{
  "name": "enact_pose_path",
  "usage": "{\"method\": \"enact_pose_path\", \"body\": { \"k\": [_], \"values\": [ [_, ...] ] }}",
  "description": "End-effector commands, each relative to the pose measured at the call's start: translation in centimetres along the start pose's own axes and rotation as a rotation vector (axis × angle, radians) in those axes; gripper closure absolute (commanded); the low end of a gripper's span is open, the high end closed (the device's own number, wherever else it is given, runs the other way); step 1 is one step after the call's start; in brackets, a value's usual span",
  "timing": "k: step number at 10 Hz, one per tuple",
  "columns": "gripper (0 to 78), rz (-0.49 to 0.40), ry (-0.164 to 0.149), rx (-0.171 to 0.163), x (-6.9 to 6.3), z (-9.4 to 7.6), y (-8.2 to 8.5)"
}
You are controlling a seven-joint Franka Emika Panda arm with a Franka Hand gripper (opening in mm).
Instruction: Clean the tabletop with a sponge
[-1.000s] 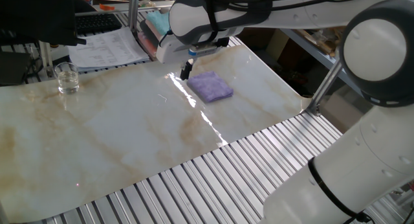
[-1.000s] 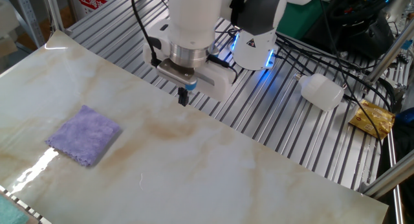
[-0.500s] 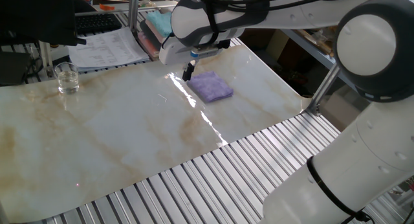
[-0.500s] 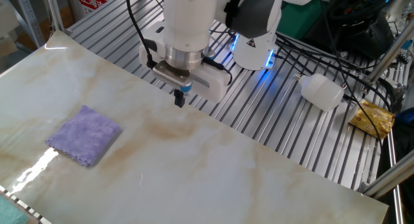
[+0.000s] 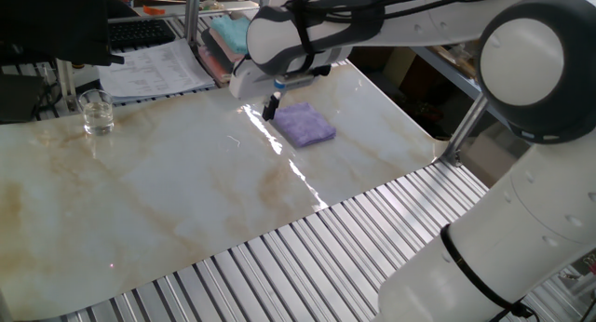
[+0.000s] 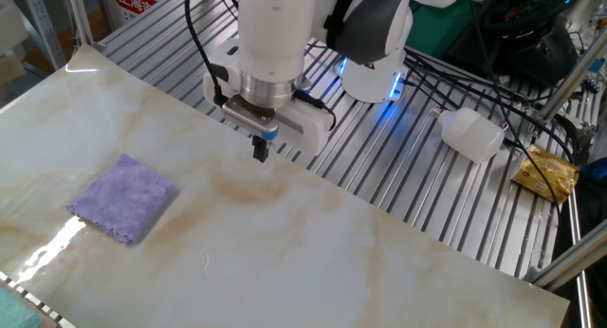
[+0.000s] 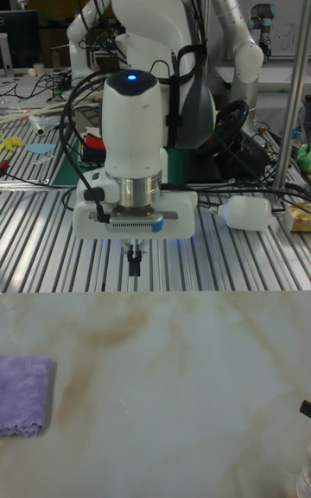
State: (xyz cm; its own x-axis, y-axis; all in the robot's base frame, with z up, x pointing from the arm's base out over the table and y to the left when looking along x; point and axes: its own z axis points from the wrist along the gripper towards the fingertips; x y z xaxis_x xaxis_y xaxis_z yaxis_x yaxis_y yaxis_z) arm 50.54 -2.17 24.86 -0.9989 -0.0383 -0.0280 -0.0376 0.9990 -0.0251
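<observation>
The lavender sponge lies flat on the marble-look tabletop, near its far right part. In the other fixed view the sponge is at the left of the tabletop; the tall view shows the sponge at the left edge. My gripper hangs well above the tabletop, pointing straight down, beside the sponge and apart from it. Its dark fingers are pressed together, shut with nothing in them. In the tall view the gripper hangs over the slats just behind the tabletop's edge.
A clear glass stands at the tabletop's far left. Papers and a stack of folded cloths lie behind it. Ribbed metal slats border the sheet. A white bottle and a gold packet rest on the slats.
The gripper has shifted slightly sideways and a little lower, nearer the sponge's side of the tabletop. Its fingers stay shut. The sponge has not moved.
</observation>
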Motion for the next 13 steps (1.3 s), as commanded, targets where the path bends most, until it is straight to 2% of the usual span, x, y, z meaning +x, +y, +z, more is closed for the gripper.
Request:
{"method": "enact_pose_path", "body": {
  "k": [1, 4, 7, 13],
  "values": [
    [77.6, 0.001, -0.006, 0.001, 0.0, 0.1, -0.1],
    [77.6, 0.007, -0.009, 0.002, 0.1, 0.4, -0.1],
    [77.6, 0.046, -0.013, 0.0, 0.2, 2.3, 0.0],
    [77.6, 0.045, -0.011, 0.001, 0.4, 2.4, 0.1]
  ]
}}
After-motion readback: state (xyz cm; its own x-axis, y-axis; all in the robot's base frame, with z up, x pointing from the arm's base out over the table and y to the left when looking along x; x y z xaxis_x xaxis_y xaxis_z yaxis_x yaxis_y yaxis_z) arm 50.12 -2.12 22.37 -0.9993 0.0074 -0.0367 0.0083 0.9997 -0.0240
